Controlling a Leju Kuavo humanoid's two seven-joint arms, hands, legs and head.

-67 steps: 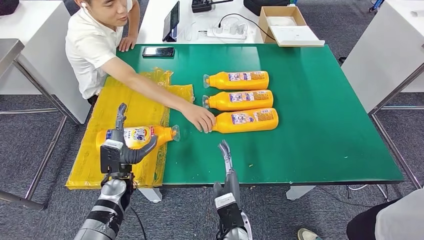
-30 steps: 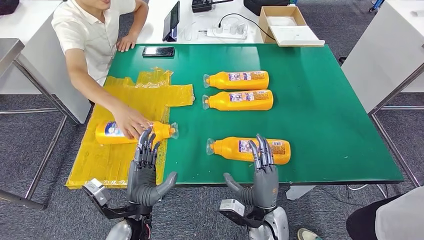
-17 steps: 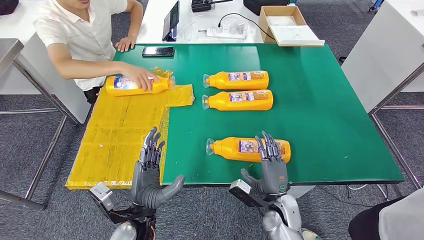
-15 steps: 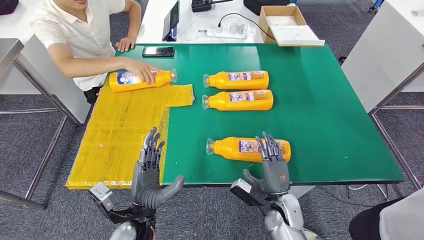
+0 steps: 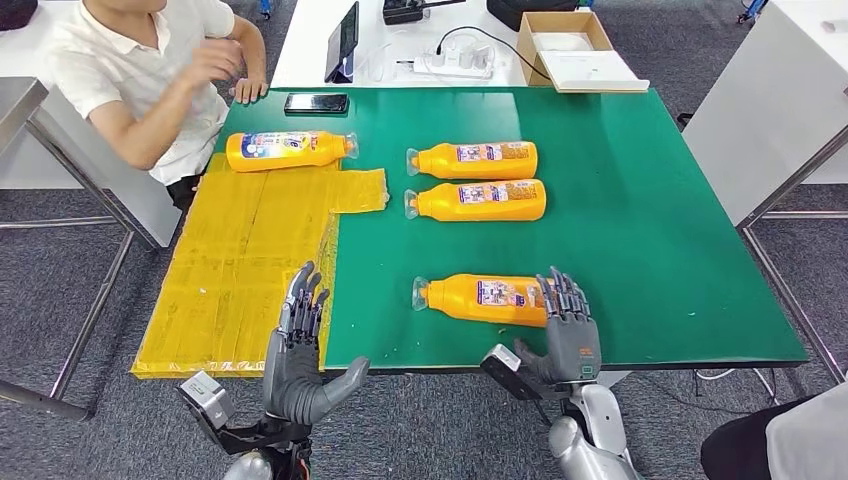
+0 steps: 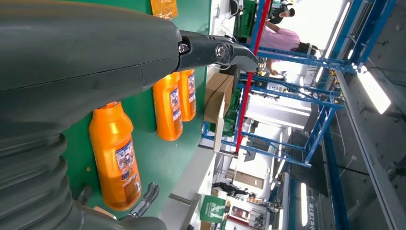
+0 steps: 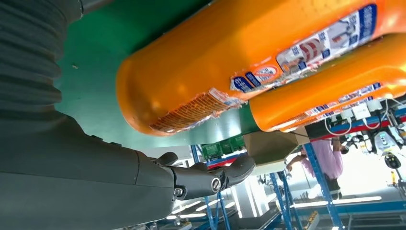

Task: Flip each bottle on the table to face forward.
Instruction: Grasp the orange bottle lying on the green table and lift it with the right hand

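Head view: four orange bottles lie on their sides on the green table (image 5: 650, 220). The near bottle (image 5: 480, 298) lies close to the table's front edge, cap toward the yellow sheet (image 5: 240, 270). Two bottles (image 5: 475, 160) (image 5: 478, 200) lie side by side beyond it. The fourth bottle (image 5: 290, 150) lies at the sheet's far end, near a person (image 5: 150, 70). The left hand (image 5: 298, 355) is at the table's front edge, fingers spread, holding nothing. The right hand (image 5: 565, 330) reaches the near bottle's base, fingers extended and empty.

Left wrist view: near bottle (image 6: 117, 158) flat on the table, two more beyond.

Right wrist view: near bottle's base (image 7: 215, 72) lies just beyond the thumb (image 7: 206, 179), ungripped.
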